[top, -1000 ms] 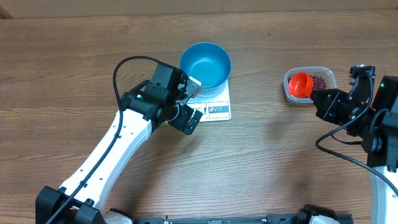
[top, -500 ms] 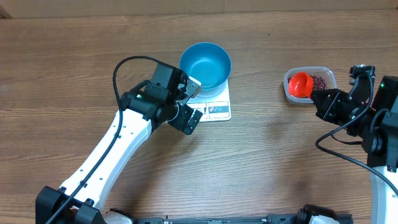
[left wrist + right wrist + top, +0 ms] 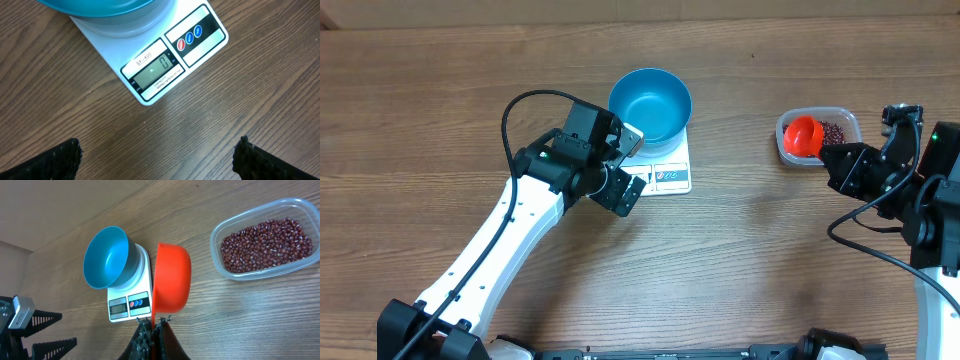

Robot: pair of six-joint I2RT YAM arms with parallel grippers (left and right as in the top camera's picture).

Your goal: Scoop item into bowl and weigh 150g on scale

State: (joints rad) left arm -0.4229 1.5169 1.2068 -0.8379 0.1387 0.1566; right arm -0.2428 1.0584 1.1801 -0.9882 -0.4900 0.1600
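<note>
left fingers (image 3: 55,161): spread wide, empty; near scale (image 3: 172,60)
right fingers (image 3: 145,342): clamped on scoop (image 3: 172,277) handle
bowl (image 3: 650,103): on scale

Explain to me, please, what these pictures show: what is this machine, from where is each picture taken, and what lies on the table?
This is a robot with two arms at a wooden table. One picture looks down from above the table. The other two come from small cameras on the robot's wrists. The left gripper is open and holds nothing. It hovers by the white scale, which carries an empty blue bowl. The right gripper is shut on the handle of an orange scoop, close to a clear tub of red-brown beans.
</note>
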